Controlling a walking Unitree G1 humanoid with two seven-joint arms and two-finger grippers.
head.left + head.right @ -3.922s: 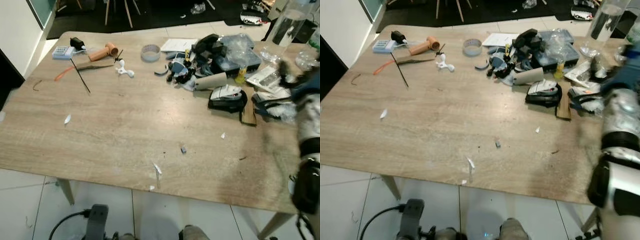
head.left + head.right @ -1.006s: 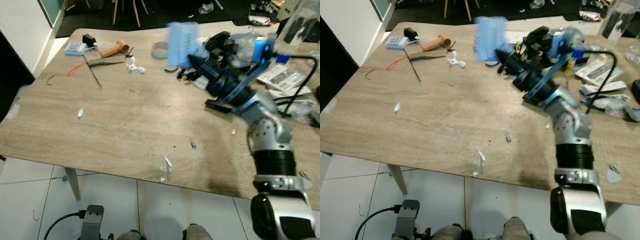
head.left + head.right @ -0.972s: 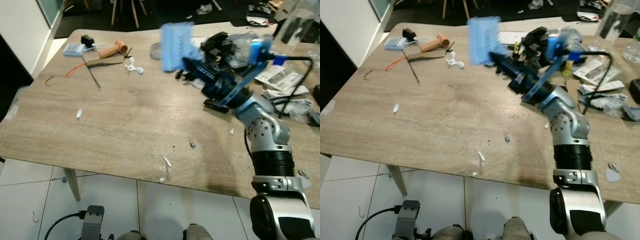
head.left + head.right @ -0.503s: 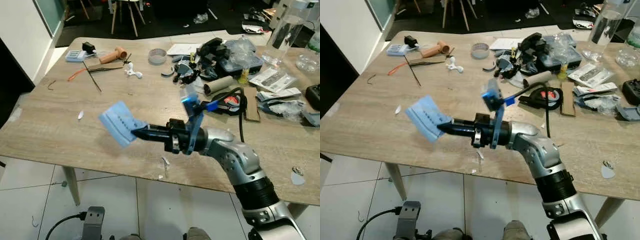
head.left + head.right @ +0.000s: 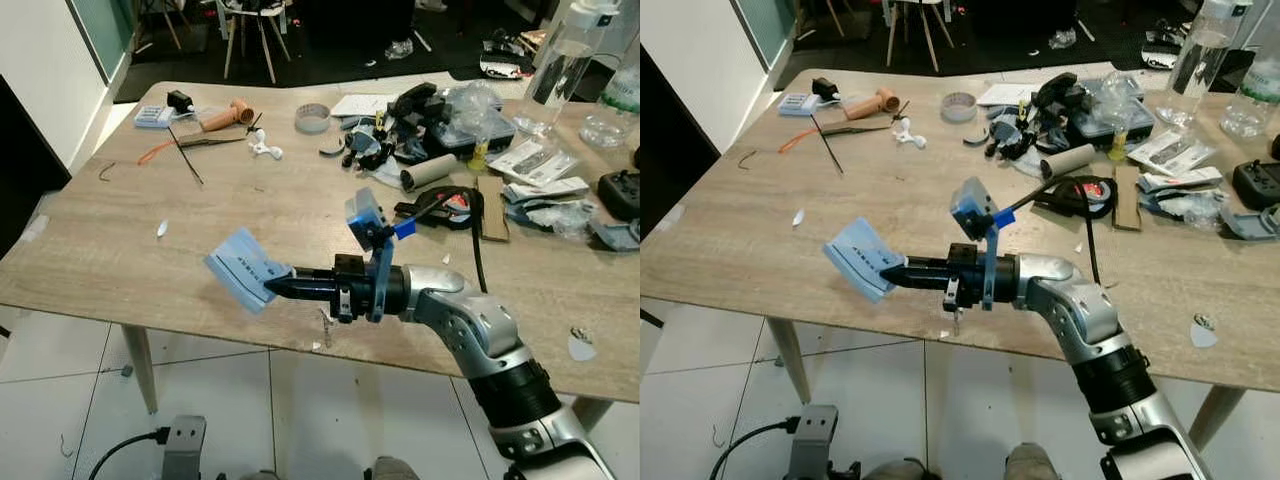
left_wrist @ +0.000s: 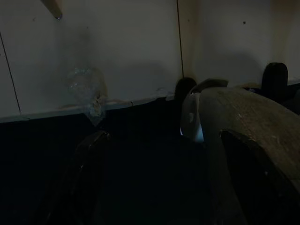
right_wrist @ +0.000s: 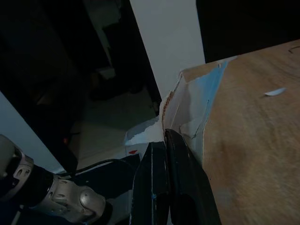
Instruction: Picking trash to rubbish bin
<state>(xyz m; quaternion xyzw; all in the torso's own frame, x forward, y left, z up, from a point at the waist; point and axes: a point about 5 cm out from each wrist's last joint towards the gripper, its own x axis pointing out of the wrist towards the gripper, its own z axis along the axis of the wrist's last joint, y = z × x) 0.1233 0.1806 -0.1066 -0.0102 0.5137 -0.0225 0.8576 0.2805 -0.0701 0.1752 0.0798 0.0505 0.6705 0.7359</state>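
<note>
Cluttered wooden table (image 5: 150, 260); right gripper (image 5: 272, 286) reaches across its near edge, fingers pinching blue carton scrap (image 5: 243, 268) at the tips; thin corner grip, scrap could slip or tear free in transit

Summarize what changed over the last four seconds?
The right gripper, first off at the table's right edge, took up the blue carton scrap from the clutter and swung it across to the near left edge, shut on it. Clutter and paper scraps stay on the table.
</note>
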